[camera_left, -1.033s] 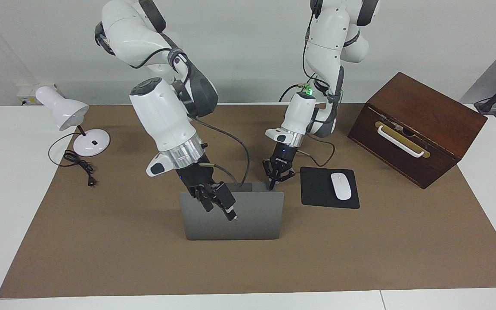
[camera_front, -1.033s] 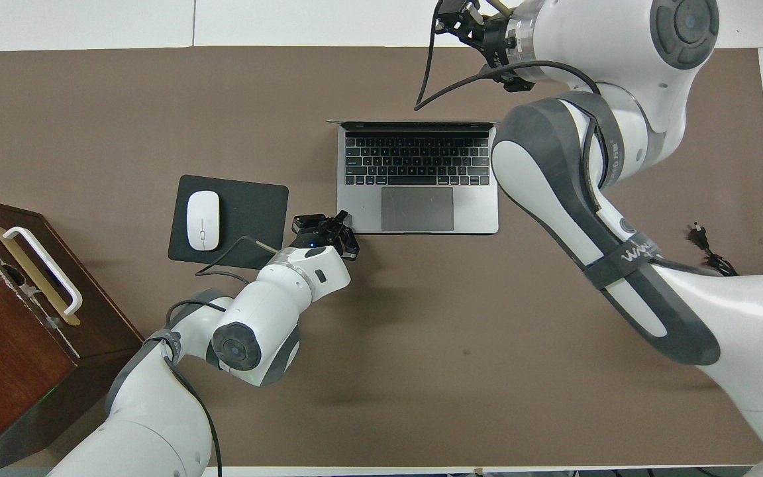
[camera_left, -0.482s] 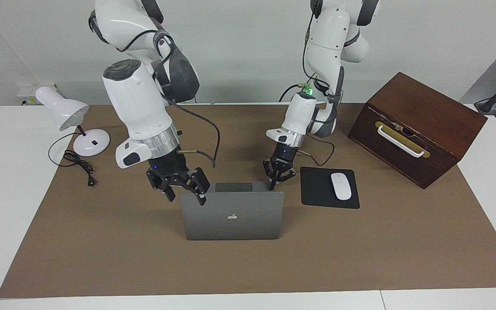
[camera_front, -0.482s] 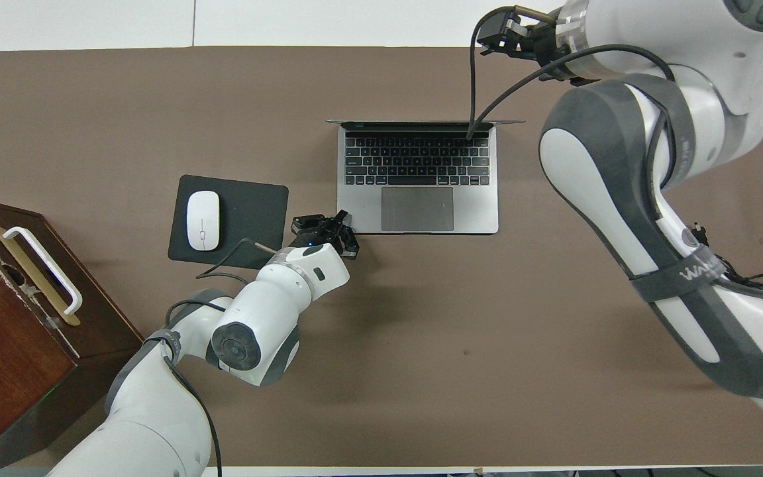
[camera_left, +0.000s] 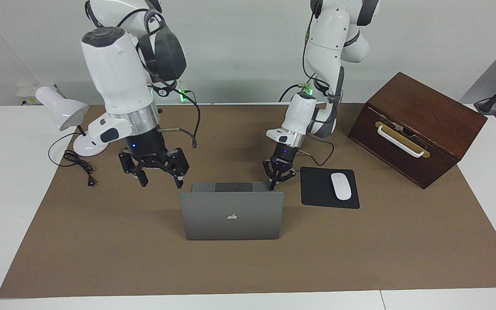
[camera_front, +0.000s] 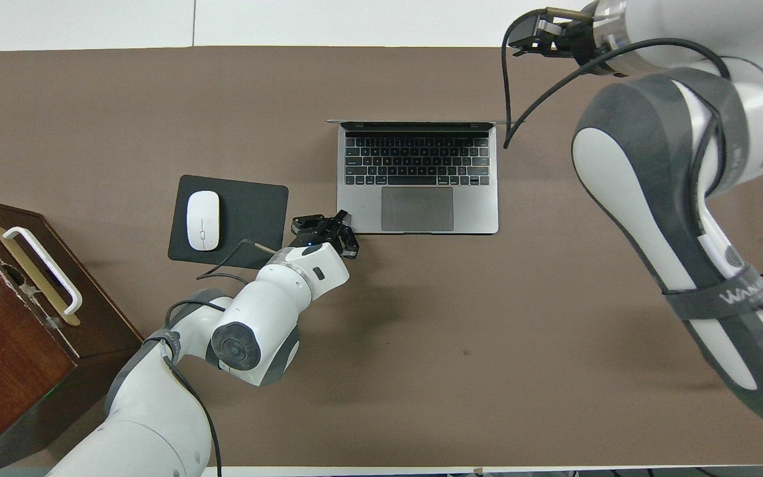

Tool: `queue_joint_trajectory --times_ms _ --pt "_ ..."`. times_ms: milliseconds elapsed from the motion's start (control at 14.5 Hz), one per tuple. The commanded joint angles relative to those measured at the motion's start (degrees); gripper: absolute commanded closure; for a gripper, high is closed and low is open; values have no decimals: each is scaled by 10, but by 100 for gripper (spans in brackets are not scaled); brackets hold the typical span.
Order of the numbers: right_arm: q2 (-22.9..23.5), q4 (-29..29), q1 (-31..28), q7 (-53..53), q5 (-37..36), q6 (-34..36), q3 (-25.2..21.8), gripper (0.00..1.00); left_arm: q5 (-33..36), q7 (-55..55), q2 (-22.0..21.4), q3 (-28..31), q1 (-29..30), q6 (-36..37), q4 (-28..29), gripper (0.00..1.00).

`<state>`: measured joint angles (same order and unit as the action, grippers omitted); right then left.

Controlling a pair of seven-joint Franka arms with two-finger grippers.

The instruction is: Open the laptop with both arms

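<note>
The silver-grey laptop [camera_left: 230, 217] stands open in the middle of the brown mat, its lid upright with the logo facing away from the robots. The overhead view shows its keyboard and trackpad [camera_front: 417, 179]. My left gripper [camera_left: 271, 186] is shut, with its tip down at the corner of the laptop's base nearest the robots, toward the mouse pad; the overhead view shows the left gripper [camera_front: 342, 218] at that same corner. My right gripper [camera_left: 161, 182] hangs open over the mat beside the laptop, toward the right arm's end, holding nothing. The right gripper [camera_front: 530, 36] is clear of the lid.
A black mouse pad [camera_left: 317, 189] with a white mouse [camera_left: 341, 186] lies beside the laptop toward the left arm's end. A brown wooden box [camera_left: 418, 127] with a white handle stands past it. A white desk lamp [camera_left: 69, 116] and its cable [camera_left: 79, 165] sit at the right arm's end.
My right gripper has left the laptop's lid, rising and swinging toward the right arm's end of the table. The lid stays upright. The left arm has not moved.
</note>
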<state>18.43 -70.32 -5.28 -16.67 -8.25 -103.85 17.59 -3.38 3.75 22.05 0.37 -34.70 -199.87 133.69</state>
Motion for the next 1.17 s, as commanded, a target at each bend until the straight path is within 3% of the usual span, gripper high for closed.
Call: queue_joint_trajectory --times_ms 0,138,207,620,1102 --pt "-64 -74 30 69 18 -2 -83 2 -5 -1 22 2 20 30 -8 100" --pt "-88 -103 97 110 84 2 -201 1 -5 -1 16 4 24 54 -9 100" --pt "-93 -107 98 122 99 14 -212 1 -5 -1 12 3 34 68 -10 100" --pt "-131 -155 84 122 100 55 -224 1 -4 -5 -98 3 65 260 -19 100" --pt "-149 -152 84 118 100 77 -224 0 -4 -2 -199 5 83 474 -58 100"
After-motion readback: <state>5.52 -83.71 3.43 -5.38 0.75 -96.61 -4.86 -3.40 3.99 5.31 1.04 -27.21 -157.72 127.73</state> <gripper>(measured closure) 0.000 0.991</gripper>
